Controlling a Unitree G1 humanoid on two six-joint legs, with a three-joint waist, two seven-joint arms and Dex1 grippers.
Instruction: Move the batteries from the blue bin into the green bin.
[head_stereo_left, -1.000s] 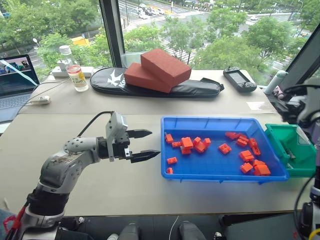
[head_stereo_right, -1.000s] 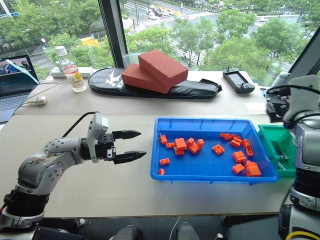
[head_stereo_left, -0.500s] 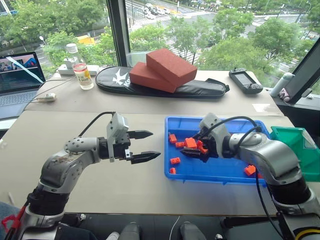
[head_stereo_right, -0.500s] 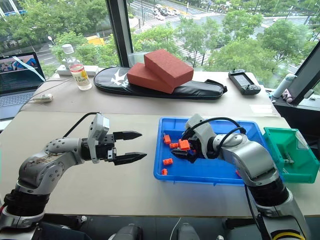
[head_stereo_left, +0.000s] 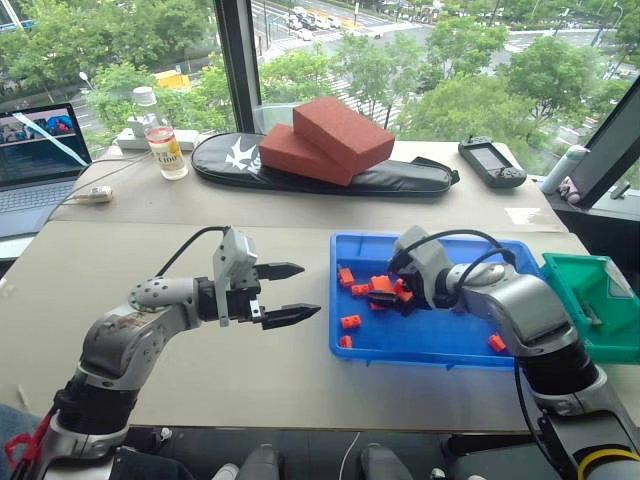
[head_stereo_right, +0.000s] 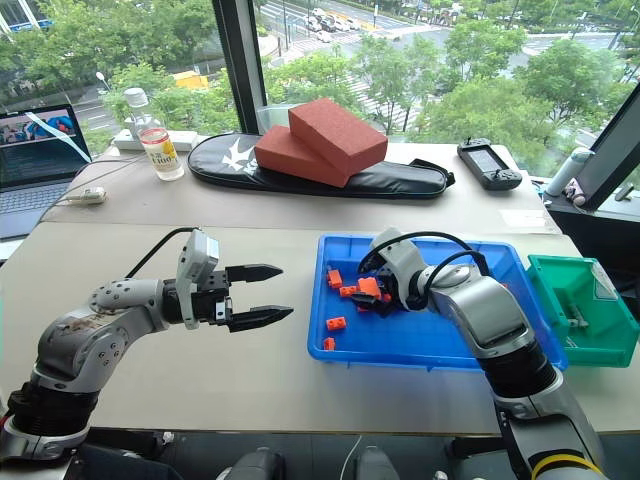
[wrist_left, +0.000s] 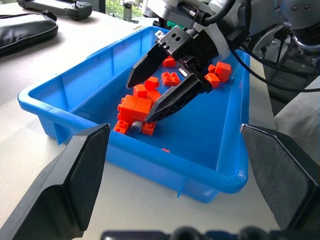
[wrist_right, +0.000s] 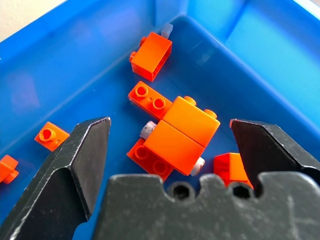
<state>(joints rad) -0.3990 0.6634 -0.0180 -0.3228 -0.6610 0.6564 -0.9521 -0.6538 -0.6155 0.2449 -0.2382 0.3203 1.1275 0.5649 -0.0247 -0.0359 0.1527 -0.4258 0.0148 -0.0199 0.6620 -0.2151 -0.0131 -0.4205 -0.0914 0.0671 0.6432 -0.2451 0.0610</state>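
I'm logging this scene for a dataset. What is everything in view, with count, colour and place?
blue bin: one, bright blue, on the table's right half
toy bricks: many, orange-red, scattered in the blue bin
battery: two ends seen, silvery, among the bricks
green bin: one, teal, right of the blue bin
table: one, beige
foam blocks: two, brick-red, stacked on a black bag
bottle: one, clear, far left
laptop: one, far left edge
handheld controller: one, dark, far right
left gripper: open, above bare table
right gripper: open, over the bricks
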